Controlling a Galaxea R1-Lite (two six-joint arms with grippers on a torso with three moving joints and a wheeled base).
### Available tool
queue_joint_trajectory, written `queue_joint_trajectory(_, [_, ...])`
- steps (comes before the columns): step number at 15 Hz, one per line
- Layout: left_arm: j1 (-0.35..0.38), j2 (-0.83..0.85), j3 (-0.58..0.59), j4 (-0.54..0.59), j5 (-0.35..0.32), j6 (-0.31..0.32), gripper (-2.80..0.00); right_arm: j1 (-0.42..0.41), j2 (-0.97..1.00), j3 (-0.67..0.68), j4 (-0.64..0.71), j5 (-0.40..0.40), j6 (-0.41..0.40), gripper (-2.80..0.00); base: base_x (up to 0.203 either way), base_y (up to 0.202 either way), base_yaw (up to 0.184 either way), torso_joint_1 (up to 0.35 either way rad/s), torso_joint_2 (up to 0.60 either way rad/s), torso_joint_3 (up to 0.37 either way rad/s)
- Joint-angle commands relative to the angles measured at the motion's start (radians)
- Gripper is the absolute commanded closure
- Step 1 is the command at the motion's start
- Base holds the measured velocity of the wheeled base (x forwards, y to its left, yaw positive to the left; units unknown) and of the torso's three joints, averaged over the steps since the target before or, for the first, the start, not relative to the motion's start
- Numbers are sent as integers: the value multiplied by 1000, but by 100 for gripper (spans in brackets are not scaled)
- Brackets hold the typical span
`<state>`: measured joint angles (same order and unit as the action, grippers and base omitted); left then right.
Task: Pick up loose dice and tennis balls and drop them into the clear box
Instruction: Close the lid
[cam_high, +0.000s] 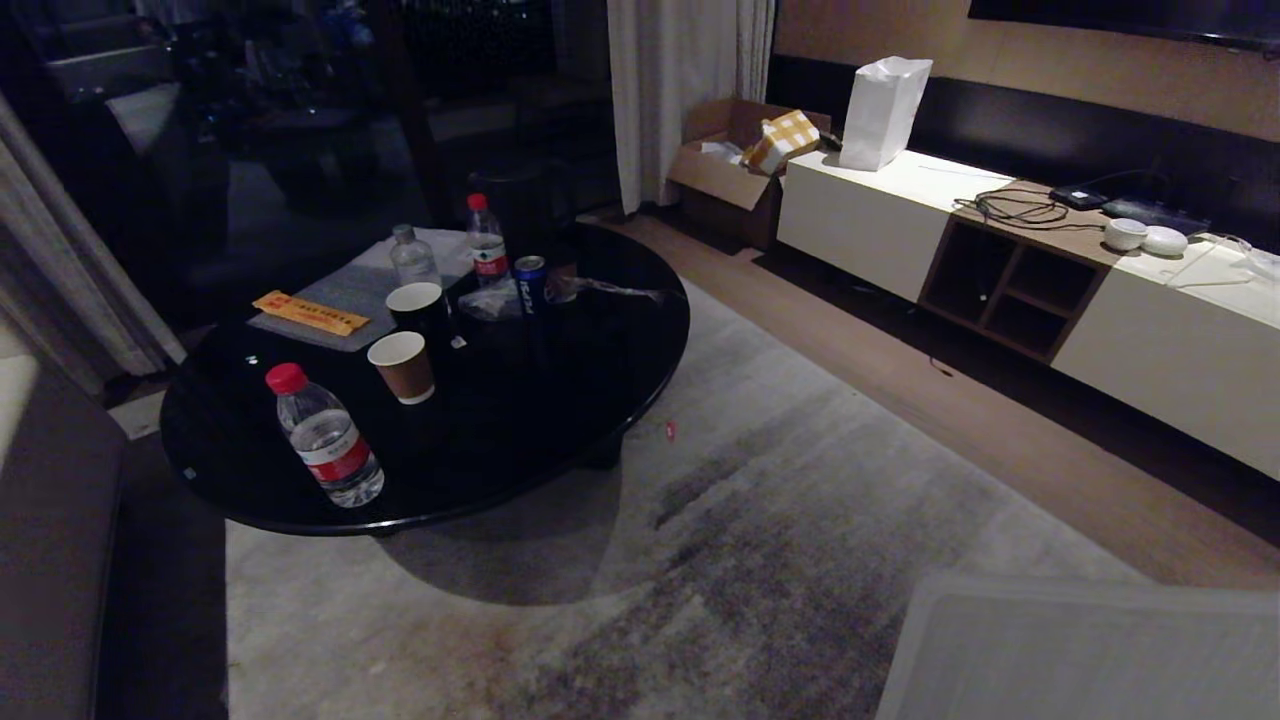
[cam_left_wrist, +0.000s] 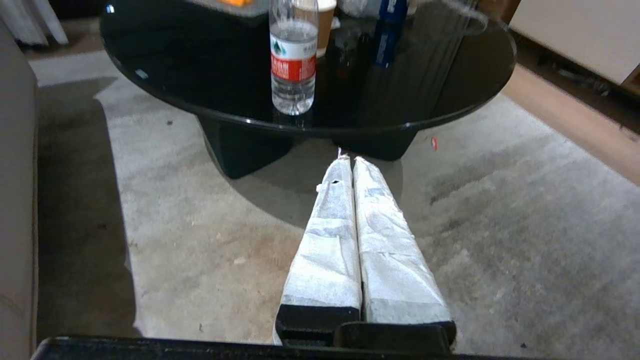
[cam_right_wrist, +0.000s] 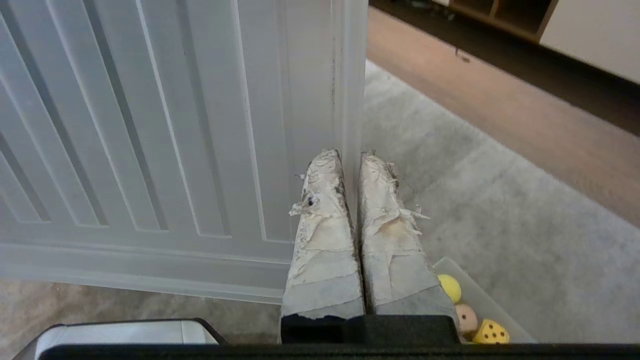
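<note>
Right gripper (cam_right_wrist: 350, 152) clamped on ribbed lid (cam_right_wrist: 150, 125) edge; left gripper (cam_left_wrist: 350, 159) closed, empty, above carpet (cam_left_wrist: 500, 225)

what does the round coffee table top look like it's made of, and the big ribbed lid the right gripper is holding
Table top: probably black glass or gloss lacquer, since it mirrors the bottles. Ribbed lid: apparently translucent frosted plastic with moulded ridges, pinched at its edge by the right gripper.

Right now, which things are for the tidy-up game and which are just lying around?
For the job:
- yellow die
- beige die
- tennis ball
- clear box, holding all three
- ribbed clear lid

Just lying about:
- water bottle
- paper cup
- blue can
- round black table
- white paper bag
</note>
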<state>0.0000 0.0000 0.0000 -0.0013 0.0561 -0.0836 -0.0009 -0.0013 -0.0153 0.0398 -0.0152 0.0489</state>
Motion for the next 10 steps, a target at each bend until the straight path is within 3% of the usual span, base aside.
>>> queue_joint_trajectory(1, [0, 2, 2, 0, 1, -1, 0, 0, 1, 0, 0, 0, 0, 0, 0, 0, 0, -6, -2, 203])
queue_joint_trajectory(7, [0, 2, 2, 0, 2, -4, 0, -1, 0, 0, 0, 0, 0, 0, 0, 0, 0, 3, 1, 201])
queue_joint_trajectory(10, [0, 1, 2, -1, 2, -11, 0, 1, 0, 0, 0, -2, 0, 0, 0, 0, 0, 0, 1, 86])
